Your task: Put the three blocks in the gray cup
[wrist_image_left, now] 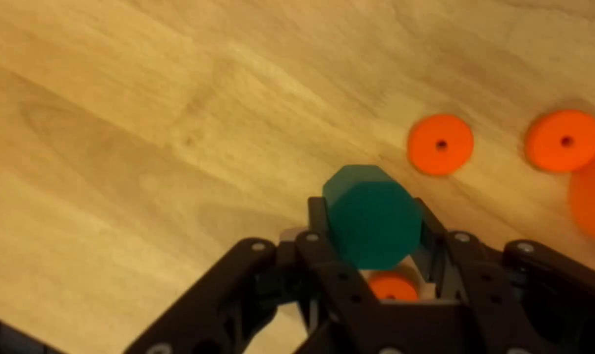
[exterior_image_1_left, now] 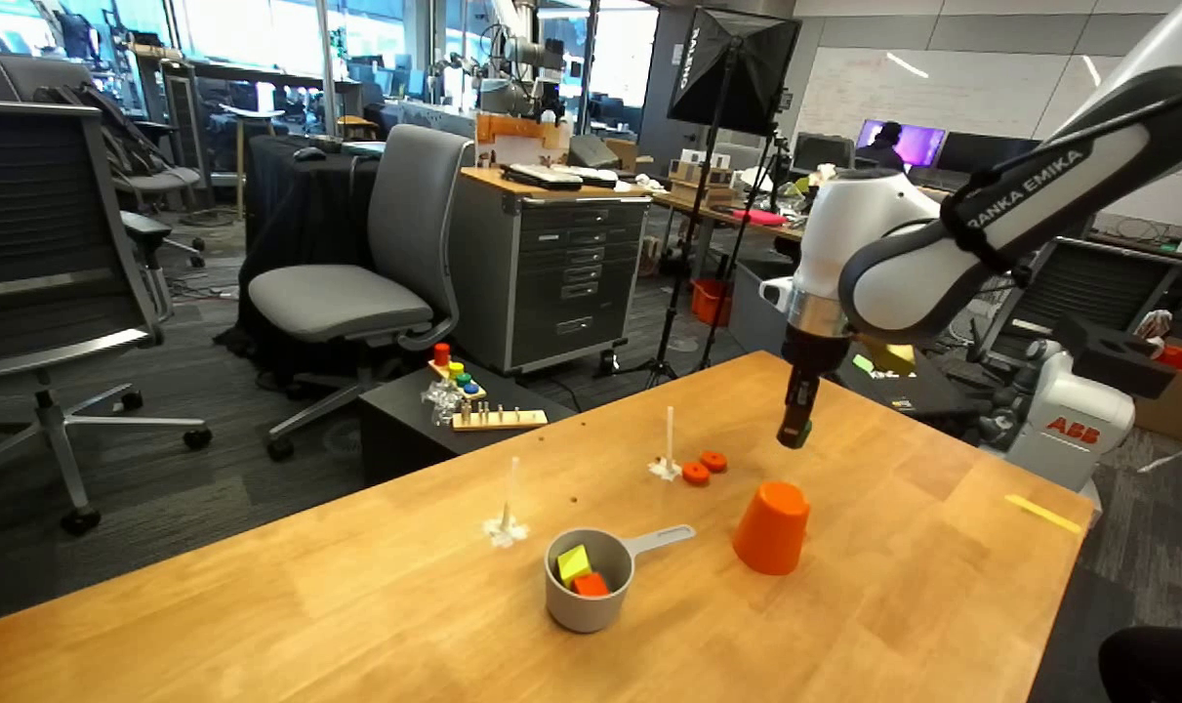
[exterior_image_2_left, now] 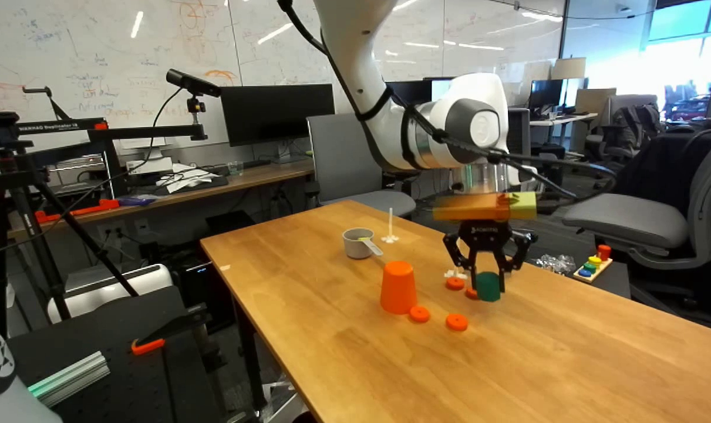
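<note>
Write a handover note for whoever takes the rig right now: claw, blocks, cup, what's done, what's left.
Claw: shut on the green block; it is clear of the table.
Gray cup: upright on the table.
Done: yellow block and orange-red block are inside the cup.
Left: bring the green block, apparently the third, to the cup and release it inside; likely best to stay clear of the orange tapered piece on the way.

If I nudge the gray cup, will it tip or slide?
The squat, upright gray cup seems likelier to slide than tip. Pushing its projecting handle would probably swivel it. The yellow block and orange-red block leave space inside, so may shift.
</note>
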Tool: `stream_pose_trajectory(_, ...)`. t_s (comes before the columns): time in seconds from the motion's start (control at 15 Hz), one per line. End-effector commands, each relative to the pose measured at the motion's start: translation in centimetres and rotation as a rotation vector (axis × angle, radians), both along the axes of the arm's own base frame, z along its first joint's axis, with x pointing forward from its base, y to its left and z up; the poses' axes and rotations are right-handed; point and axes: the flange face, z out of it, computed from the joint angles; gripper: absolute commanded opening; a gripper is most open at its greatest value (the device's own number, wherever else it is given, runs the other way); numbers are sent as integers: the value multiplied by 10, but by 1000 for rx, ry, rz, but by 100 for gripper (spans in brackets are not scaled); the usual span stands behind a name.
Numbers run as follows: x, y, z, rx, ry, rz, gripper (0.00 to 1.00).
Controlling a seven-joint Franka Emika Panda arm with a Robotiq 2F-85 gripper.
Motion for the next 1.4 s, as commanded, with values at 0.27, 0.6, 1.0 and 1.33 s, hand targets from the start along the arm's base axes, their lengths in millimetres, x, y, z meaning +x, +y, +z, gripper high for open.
stream_pose_trajectory(0.27,-7,152,135,-125,-173,260,17)
stream_pose_trajectory(0.6,-29,276,159,-154,-176,403,17)
stream_pose_trajectory(1.0,-38,344,116,-177,-96,487,17)
stream_pose_trajectory(1.33,-16,336,61,-164,-31,469,17)
